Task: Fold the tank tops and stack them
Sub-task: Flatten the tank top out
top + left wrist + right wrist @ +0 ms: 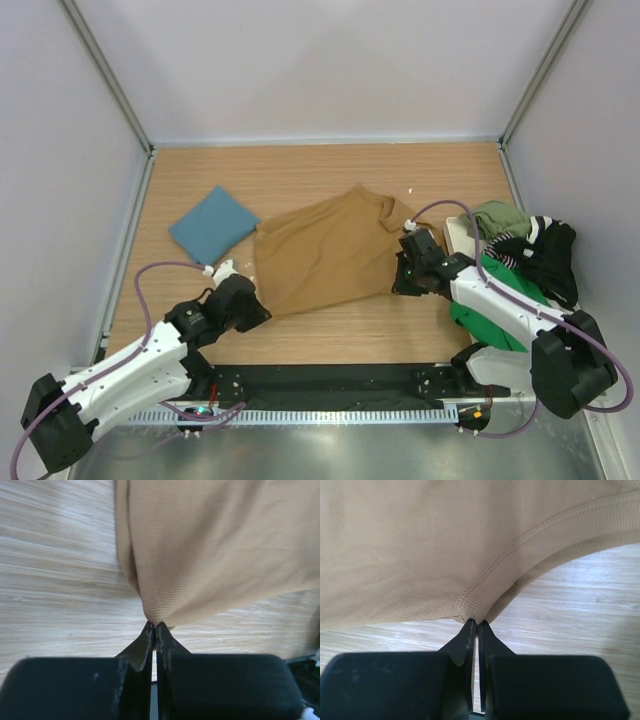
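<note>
Overhead and wrist views of two arms at a wooden desk [330,335]; positions are given relative to the tan tank top.

**Tan tank top** [330,255]: lies spread and largely flat at the centre of the desk, slightly rotated, its straps and scooped neck toward the far right. Some wrinkling shows near the strap end.

**Left arm** [140,365]: reaches in from the near left. The left jaws are pressed together on the near-left corner of the tan tank top. In the left wrist view the cloth [215,550] gathers to a point exactly where the two tips meet, puckering into small folds above them.

**Right arm** [490,300]: reaches in from the near right. The right jaws are likewise closed, pinching the ribbed, stitched edge of the tan tank top on its right side. In the right wrist view the hem [520,555] curves away from the tips, with bare desk showing beyond it.

**Teal tank top** [213,224]: folded into a compact, roughly square packet, lying just left of the tan tank top on the desk and not overlapping it.

**Unfolded tank tops**: heaped at the desk's right edge, to the right of the tan tank top and partly behind the right arm. They comprise a bright green one [527,290] nearest, an olive one [500,215] farthest, and a black one with pale trim [550,255] outermost.
</note>
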